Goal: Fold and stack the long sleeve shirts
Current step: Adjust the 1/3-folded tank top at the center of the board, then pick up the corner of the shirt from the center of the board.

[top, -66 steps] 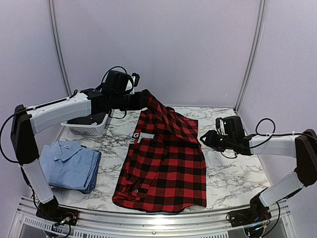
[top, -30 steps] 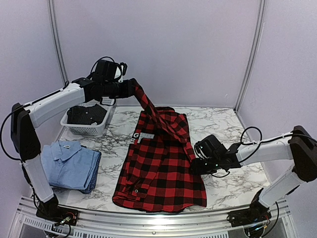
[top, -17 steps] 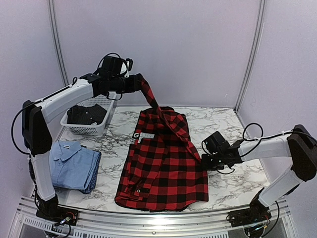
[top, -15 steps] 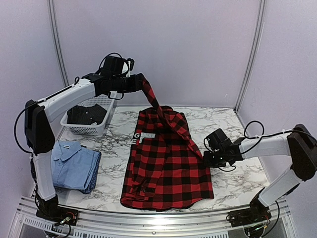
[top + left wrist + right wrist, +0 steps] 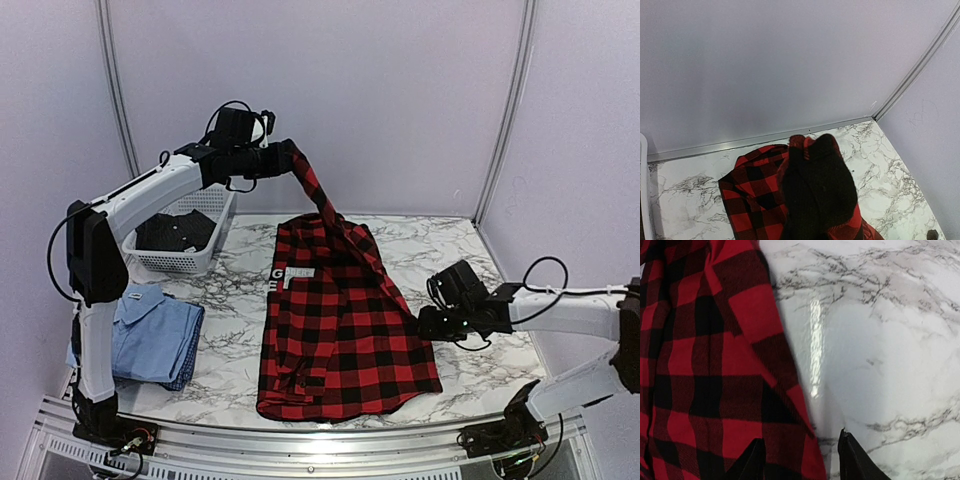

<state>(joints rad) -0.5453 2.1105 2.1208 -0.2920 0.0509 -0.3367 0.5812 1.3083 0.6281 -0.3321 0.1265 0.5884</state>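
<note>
Left hand (image 5: 285,158) clamps a raised sleeve of the flannel shirt (image 5: 340,340); right hand (image 5: 802,460), parted, straddles its hem; basket (image 5: 185,262) and folded blue shirt (image 5: 150,335) lie left on the bench (image 5: 480,370)

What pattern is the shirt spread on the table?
Red-and-black buffalo check on the shirt; top external view shows it best.

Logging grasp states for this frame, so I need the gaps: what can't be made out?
Left gripper fingers: left wrist view, buried in the held red-and-black checked flannel shirt.
Right gripper: right wrist view, bottom edge crops it; grip on hem unclear.
White plastic mesh basket contents: top view, dark, too small.
</note>
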